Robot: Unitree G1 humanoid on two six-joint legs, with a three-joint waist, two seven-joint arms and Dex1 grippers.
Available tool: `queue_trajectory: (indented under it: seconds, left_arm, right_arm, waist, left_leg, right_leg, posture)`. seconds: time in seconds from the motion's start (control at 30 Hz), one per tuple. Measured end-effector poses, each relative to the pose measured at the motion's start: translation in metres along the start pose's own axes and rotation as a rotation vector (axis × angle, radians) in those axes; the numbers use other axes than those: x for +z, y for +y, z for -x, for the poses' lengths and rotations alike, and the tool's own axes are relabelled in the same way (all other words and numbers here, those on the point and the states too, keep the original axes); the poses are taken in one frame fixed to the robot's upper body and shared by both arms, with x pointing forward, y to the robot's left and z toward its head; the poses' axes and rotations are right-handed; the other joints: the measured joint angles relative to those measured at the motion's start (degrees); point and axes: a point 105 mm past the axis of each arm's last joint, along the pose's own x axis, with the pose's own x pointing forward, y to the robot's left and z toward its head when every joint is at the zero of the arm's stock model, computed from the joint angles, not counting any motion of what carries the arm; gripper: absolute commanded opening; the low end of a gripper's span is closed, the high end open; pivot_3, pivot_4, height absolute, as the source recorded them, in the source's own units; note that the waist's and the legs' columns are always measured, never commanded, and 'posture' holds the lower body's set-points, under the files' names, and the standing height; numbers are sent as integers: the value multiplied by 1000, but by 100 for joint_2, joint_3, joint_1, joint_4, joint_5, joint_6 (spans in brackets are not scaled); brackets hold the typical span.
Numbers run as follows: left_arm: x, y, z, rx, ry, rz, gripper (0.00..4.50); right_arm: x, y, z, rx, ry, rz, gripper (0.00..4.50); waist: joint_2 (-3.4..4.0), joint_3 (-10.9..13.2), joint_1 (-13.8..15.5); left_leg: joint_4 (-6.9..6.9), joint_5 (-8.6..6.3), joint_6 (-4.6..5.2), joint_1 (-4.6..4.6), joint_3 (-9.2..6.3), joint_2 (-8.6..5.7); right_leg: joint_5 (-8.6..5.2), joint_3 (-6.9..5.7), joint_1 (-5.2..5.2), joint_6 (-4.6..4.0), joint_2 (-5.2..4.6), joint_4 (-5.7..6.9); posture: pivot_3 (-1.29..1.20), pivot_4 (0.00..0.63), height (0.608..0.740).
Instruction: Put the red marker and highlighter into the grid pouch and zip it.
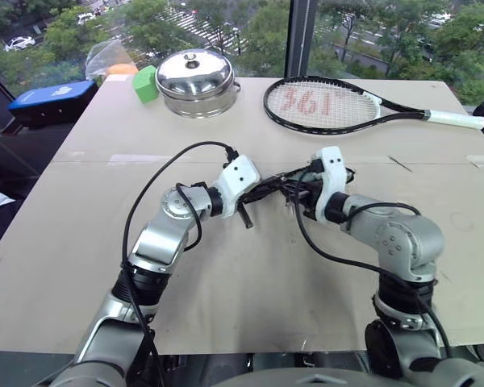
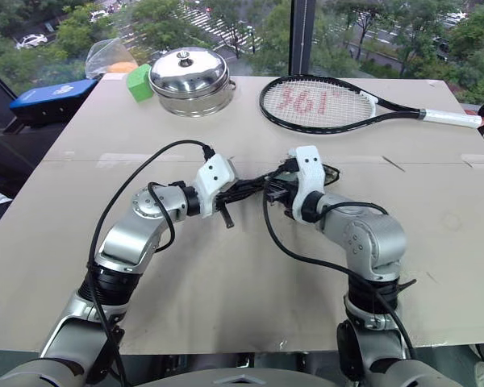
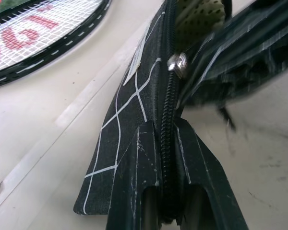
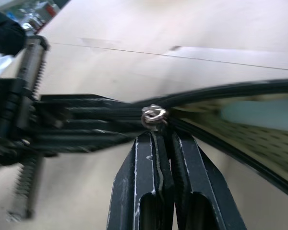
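The left end effector (image 3: 165, 211) pinches the pouch's (image 3: 129, 124) zipped end to brace it while the right end effector (image 4: 158, 143) pinches the zipper pull (image 4: 153, 116), ready to zip it.

Grid pouch (image 3: 129, 120): black fabric, white grid lines, small white label; tan dotted lining inside, with a pale green shape within it. Zipper slider (image 4: 153, 116) silver. Gripper fingers (image 4: 149, 191) black. Beyond the pouch: racket (image 1: 331, 105), black frame, white strings with red marks, white grip; steel-silver pot (image 1: 197, 81); green block (image 1: 146, 83) beside the pot. Table (image 1: 250, 274) beige.
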Motion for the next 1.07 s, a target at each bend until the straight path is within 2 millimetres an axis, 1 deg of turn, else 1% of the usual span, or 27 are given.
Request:
queue_trajectory:
  seconds: [0.07,0.13,0.2,0.3,0.4,0.43,0.5,0.53,0.6,0.63,0.67,0.7,0.73,0.77,0.8,0.83,0.87,0.9,0.93,0.97,1.0,1.07]
  left_arm:
    - [0,1,0,0,0,-8,0]
    - [0,0,0,-1,-6,-20,0]
    - [1,-2,-3,-11,-15,-55,0]
    - [-1,-10,-10,-46,-25,-131,0]
    - [-9,-9,-12,-40,-19,-195,0]
    - [-11,-8,-13,-44,-34,-210,0]
    - [-13,-8,-12,-53,-33,-210,759]
    - [-17,-11,-10,-92,-41,-166,944]
    - [-24,-11,2,-112,-56,-104,1913]
    - [-30,-11,13,-128,-58,-29,2508]
    - [-32,-12,22,-141,-57,22,2982]
    - [-34,-12,27,-146,-58,51,3443]
    - [-37,-14,41,-165,-52,122,3884]
    - [-39,-17,53,-180,-56,181,4370]
    - [-42,-21,70,-192,-47,241,4479]
    - [-47,-21,87,-187,-26,294,4479]
    - [-51,-20,100,-171,-6,338,4479]
    - [-50,-20,106,-161,-8,356,4479]
    - [-47,-23,112,-166,-8,361,4479]
    - [-47,-25,114,-169,-6,361,4479]
    - [-48,-29,120,-170,3,371,4479]
    - [-53,-32,132,-146,30,404,4479]
  right_arm:
    - [-5,-33,23,-136,19,14,54]
    - [-11,-60,45,-250,51,26,54]
    - [-14,-80,65,-331,74,55,54]
    - [-19,-85,78,-332,103,107,54]
    - [-23,-82,79,-295,73,175,54]
    - [-25,-81,79,-278,76,246,54]
    - [-27,-80,80,-264,80,275,613]
    - [-28,-80,85,-241,73,340,815]
    - [-40,-85,97,-227,107,380,1809]
    - [-49,-88,108,-213,120,388,2428]
    - [-55,-89,118,-199,127,389,2872]
    - [-58,-89,124,-192,128,386,3419]
    - [-62,-90,137,-175,121,373,3803]
    - [-64,-86,151,-141,89,352,4289]
    - [-64,-83,170,-115,58,357,4444]
    - [-66,-82,188,-111,51,372,4444]
    - [-66,-82,202,-113,51,398,4444]
    - [-65,-80,209,-102,45,425,4444]
    - [-61,-77,215,-90,32,460,4444]
    - [-61,-77,217,-89,31,466,4444]
    - [-61,-76,224,-91,32,486,4444]
    - [-64,-78,237,-119,44,499,4444]
  waist:
    - [0,0,16]
    - [0,0,17]
    - [3,2,12]
    - [3,2,11]
    - [3,2,-23]
    - [4,2,-27]
    - [2,2,-24]
    - [2,2,-19]
    - [-1,2,-3]
    - [-1,2,7]
    - [-1,2,21]
    - [-1,3,24]
    - [-1,2,40]
    - [0,3,56]
    - [1,2,62]
    - [1,3,78]
    - [3,4,85]
    - [8,8,94]
    - [16,13,98]
    - [17,13,99]
    - [18,14,103]
    - [16,12,109]
  left_leg:
    - [1,-1,1,-1,4,-1]
    - [1,-5,9,0,6,-2]
    - [0,-13,23,4,6,-3]
    - [-4,-14,25,7,4,-2]
    - [-5,-15,26,9,5,1]
    - [-5,-15,26,8,6,0]
    - [-3,-15,26,7,7,1]
    - [0,-15,27,4,9,2]
    - [0,-16,27,3,8,10]
    - [-1,-16,27,1,8,11]
    - [-2,-16,27,1,6,13]
    - [-2,-16,27,2,6,14]
    - [-3,-17,27,5,5,17]
    - [-5,-17,27,3,5,19]
    - [-11,-18,26,12,5,23]
    - [-11,-21,24,19,2,27]
    - [-11,-22,23,23,4,28]
    - [-6,-22,23,23,5,29]
    - [2,-22,22,25,6,27]
    - [2,-23,22,27,6,26]
    - [2,-34,2,29,7,23]
    - [2,-36,-2,31,6,22]
  right_leg:
    - [0,4,0,0,-5,-3]
    - [0,6,0,0,-5,-3]
    - [0,6,-1,0,-3,-1]
    - [-1,6,0,0,2,-2]
    - [-1,9,-1,0,6,-1]
    - [-2,10,-2,1,5,-1]
    - [-2,10,-2,1,4,-3]
    - [-2,12,-2,2,1,-5]
    - [-3,12,-2,3,-1,-10]
    - [-3,13,-3,4,-1,-11]
    - [-6,11,-3,8,-1,-10]
    - [-6,11,-3,9,-1,-10]
    - [-8,11,-1,12,-1,-10]
    - [-8,12,-3,12,-2,-9]
    - [-13,12,1,18,-2,-10]
    - [-21,8,8,28,-1,-12]
    - [-29,9,10,37,-2,-14]
    - [-43,11,9,19,-5,-17]
    - [-43,13,10,18,-14,-17]
    - [-43,14,10,18,-15,-17]
    - [-43,19,10,18,-22,-17]
    - [-43,22,11,17,-51,-17]
  posture:
    - [0,150,740]
    - [0,150,740]
    - [0,150,740]
    - [0,150,740]
    - [0,150,740]
    - [0,150,740]
    - [0,150,740]
    - [0,150,740]
    - [0,150,740]
    - [0,150,740]
    - [0,150,740]
    - [0,150,740]
    - [0,150,740]
    - [0,150,740]
    - [0,150,740]
    - [0,150,740]
    - [0,150,740]
    - [0,150,740]
    - [0,150,740]
    - [0,150,740]
    - [0,150,740]
    - [0,150,740]
